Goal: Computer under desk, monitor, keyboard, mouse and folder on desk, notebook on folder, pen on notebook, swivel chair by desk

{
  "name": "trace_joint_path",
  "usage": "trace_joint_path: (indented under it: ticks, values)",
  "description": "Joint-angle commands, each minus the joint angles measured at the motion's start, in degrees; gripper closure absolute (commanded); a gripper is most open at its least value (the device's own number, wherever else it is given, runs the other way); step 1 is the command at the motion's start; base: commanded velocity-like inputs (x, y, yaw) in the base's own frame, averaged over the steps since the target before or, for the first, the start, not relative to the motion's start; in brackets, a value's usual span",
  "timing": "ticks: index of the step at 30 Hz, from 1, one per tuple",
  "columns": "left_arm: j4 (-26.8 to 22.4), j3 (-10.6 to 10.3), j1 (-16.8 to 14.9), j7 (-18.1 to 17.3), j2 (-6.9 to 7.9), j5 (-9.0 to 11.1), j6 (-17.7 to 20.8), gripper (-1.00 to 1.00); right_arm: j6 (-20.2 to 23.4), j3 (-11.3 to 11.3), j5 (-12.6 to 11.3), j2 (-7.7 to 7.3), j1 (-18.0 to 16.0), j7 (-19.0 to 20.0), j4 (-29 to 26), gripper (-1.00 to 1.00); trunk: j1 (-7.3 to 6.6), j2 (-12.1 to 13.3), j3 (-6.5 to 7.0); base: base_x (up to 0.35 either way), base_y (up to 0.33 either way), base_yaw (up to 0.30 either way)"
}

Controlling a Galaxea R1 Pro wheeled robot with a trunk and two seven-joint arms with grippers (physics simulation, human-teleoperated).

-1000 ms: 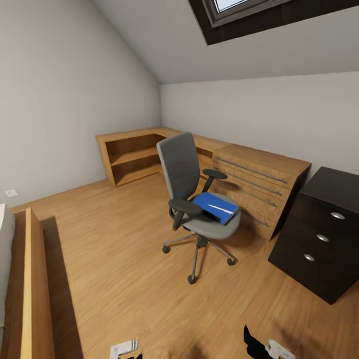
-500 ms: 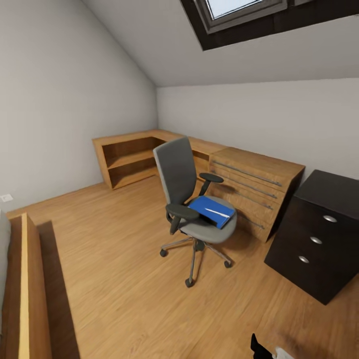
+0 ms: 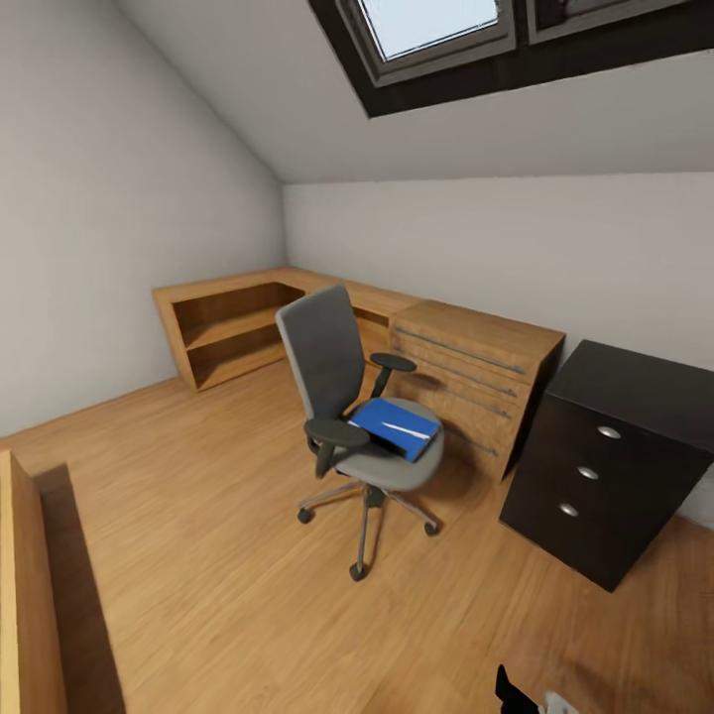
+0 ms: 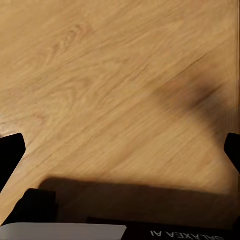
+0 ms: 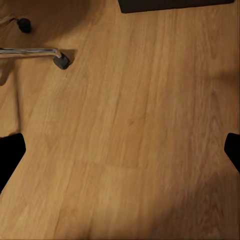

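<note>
Swivel chair (image 3: 352, 397) stands on the wood floor (image 3: 198, 516), ahead of both arms and well apart from them. Blue folder (image 3: 395, 427) lies flat on its seat, a thin white pen (image 3: 406, 429) on top. Dark three-drawer unit (image 3: 605, 456) sits just right of the chair, beside a light wooden cabinet (image 3: 476, 382).

Left gripper (image 4: 120, 150): fingers spread wide, nothing between them, bare floor below. Right gripper (image 5: 120, 150): likewise wide apart and empty; a chair caster (image 5: 61, 61) lies ahead of it.
</note>
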Motion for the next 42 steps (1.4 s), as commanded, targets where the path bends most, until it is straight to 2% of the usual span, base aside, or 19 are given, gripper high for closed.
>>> trace_joint_path:
  ticks: [1,18,19,24,27,29,32,39,41,42]
  values:
    - [-0.09,0.06,0.00,-0.02,-0.01,0.46,0.21,-1.00,-0.16,-0.47,-0.21,0.01,-0.06,0.59,0.12,-1.00,-0.23,0.39,0.20,0.000,0.000,-0.195]
    - [-0.07,0.13,0.00,-0.02,-0.16,0.51,0.14,-1.00,-0.22,-0.42,1.09,1.12,-0.06,0.70,0.05,-1.00,-3.97,7.21,4.29,0.000,0.000,-0.197]
    - [-0.07,0.10,0.00,-0.06,-0.18,0.51,0.11,-1.00,-0.25,-0.42,3.08,1.25,-0.06,0.61,0.06,-1.00,-4.19,7.61,4.54,0.000,0.000,-0.189]
    - [0.70,0.07,0.00,-0.09,-0.16,0.46,-0.08,-1.00,-0.23,-0.41,6.40,1.38,-0.06,0.44,0.12,-1.00,-5.28,9.62,5.76,0.000,0.000,-0.183]
    - [1.30,0.07,0.00,-0.10,-0.21,0.44,-1.17,-1.00,-0.23,-0.44,8.07,1.72,-0.06,0.39,0.13,-1.00,-5.94,10.82,6.45,0.000,0.000,-0.212]
    - [2.46,0.05,0.00,-0.10,-0.28,0.42,-4.05,-1.00,-0.23,-0.48,9.20,2.02,-0.06,0.36,0.13,-1.00,-6.38,11.62,6.85,0.000,0.000,-0.250]
    - [2.78,0.05,0.00,-0.10,-0.28,0.42,-4.71,-1.00,-0.23,-0.45,9.37,2.07,-0.06,0.36,0.13,-1.00,-7.04,12.82,7.40,0.000,0.000,-0.271]
    - [2.97,-0.08,0.00,-0.33,-0.28,0.35,-6.52,-1.00,-0.18,-0.43,9.53,2.10,-0.06,0.35,0.13,-1.00,-7.04,12.82,7.41,0.000,0.000,-0.281]
    - [3.03,-0.12,0.00,-0.42,-0.28,0.34,-8.66,-1.00,-0.19,-0.44,9.62,2.10,-0.06,0.35,0.13,-1.00,-7.04,12.82,7.41,0.000,0.000,-0.287]
    - [3.37,-0.12,0.00,-0.50,-0.28,0.33,-12.75,-1.00,-0.18,-0.42,9.95,2.10,-0.06,0.35,0.13,-1.00,-7.04,12.82,7.41,0.000,0.000,-0.294]
